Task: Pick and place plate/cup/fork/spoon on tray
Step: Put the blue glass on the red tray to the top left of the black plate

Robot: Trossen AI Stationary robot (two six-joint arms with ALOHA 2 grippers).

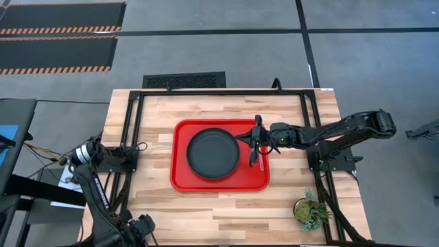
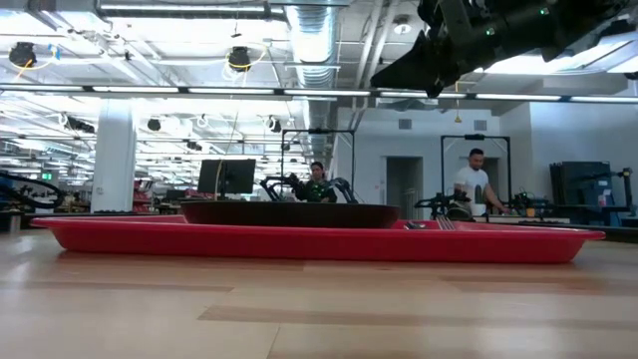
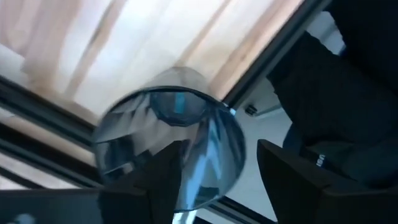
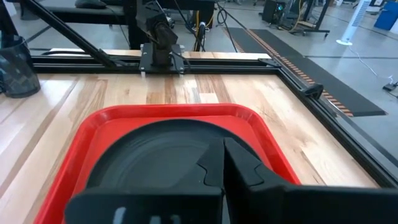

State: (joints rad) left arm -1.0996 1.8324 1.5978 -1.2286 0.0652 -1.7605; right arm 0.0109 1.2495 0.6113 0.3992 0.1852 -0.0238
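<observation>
Wooden tabletop [image 1: 226, 206] at frame centre carries the red tray [image 1: 182, 180], plate [image 1: 213, 154] and fork [image 1: 263, 158] already aboard. Right pincer [image 1: 254, 139] hovers over the tray's right edge, grip unclear; left pincer [image 3: 217, 180] is above a cup [image 3: 171, 143].

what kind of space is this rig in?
Probably an open robotics lab or workshop: exposed ceiling ducts, hazard-striped floor mats, other arm rigs with a seated person beyond the tray.

Red tray [image 1: 184, 180] mid-table, dark round plate [image 1: 213, 154] flat inside, red-handled fork [image 1: 261, 162] seemingly at its right edge.
</observation>
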